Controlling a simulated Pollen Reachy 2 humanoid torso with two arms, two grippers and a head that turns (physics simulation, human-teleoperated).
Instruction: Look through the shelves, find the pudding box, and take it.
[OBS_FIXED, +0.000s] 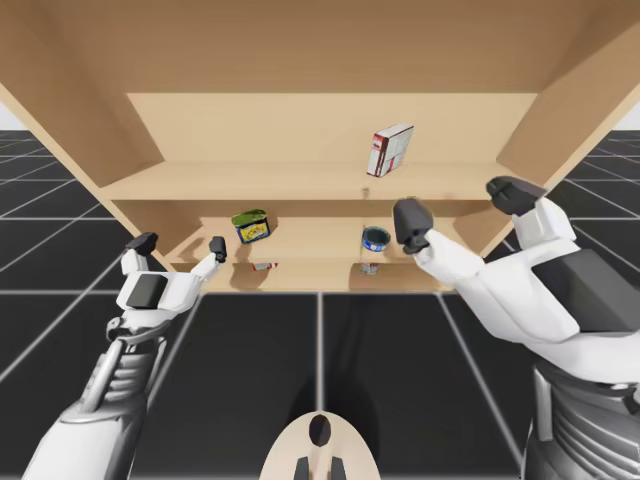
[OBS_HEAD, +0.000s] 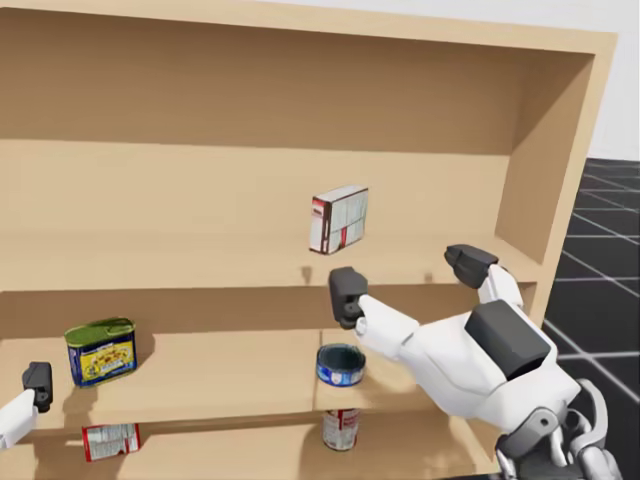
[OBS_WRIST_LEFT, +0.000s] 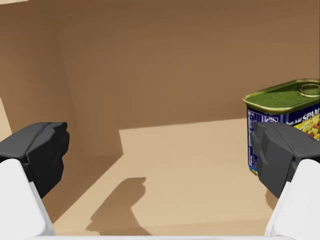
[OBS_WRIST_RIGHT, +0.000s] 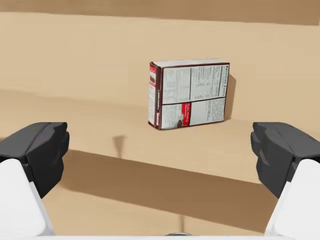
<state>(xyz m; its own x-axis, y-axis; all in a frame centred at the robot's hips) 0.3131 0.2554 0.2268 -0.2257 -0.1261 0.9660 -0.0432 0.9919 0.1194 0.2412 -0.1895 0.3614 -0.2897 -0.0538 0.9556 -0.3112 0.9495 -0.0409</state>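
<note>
On the upper shelf board (OBS_FIXED: 250, 182), high view, the pudding box (OBS_FIXED: 389, 150) stands; my right gripper (OBS_FIXED: 462, 208) hangs level with that board's front edge, fingers spread wide, empty. Head view: reaching straight in would likely catch a finger on the board's edge. Right wrist view: the broad printed face points outward off the board, longer side apparently along it.
</note>
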